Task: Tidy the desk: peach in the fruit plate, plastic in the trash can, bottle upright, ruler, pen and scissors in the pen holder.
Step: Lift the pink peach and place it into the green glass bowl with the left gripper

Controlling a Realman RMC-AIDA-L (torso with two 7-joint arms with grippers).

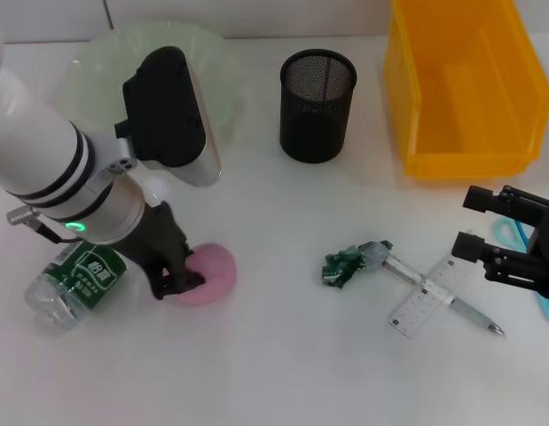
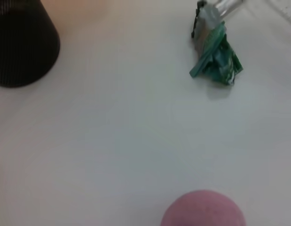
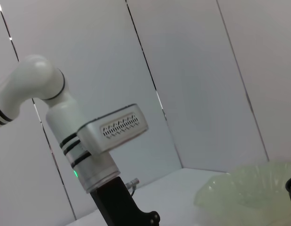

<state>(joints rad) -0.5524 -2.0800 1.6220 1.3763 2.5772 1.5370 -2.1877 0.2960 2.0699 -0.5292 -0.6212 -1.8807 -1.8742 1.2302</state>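
The pink peach (image 1: 210, 273) lies on the white table at the front left, and its top shows in the left wrist view (image 2: 202, 210). My left gripper (image 1: 175, 279) is down against its left side, hiding part of it. A clear bottle (image 1: 72, 286) with a green label lies on its side just left of that gripper. The crumpled green plastic (image 1: 343, 268) (image 2: 216, 60) lies mid-table. Right of it a clear ruler (image 1: 430, 296) crosses a pen (image 1: 465, 312). Blue scissors (image 1: 515, 234) are partly hidden behind my right gripper (image 1: 474, 224), which hovers open and holds nothing.
The pale green fruit plate (image 1: 97, 67) (image 3: 248, 188) stands at the back left. A black mesh pen holder (image 1: 317, 105) (image 2: 20, 44) is at the back centre. The yellow bin (image 1: 465, 133) sits at the back right.
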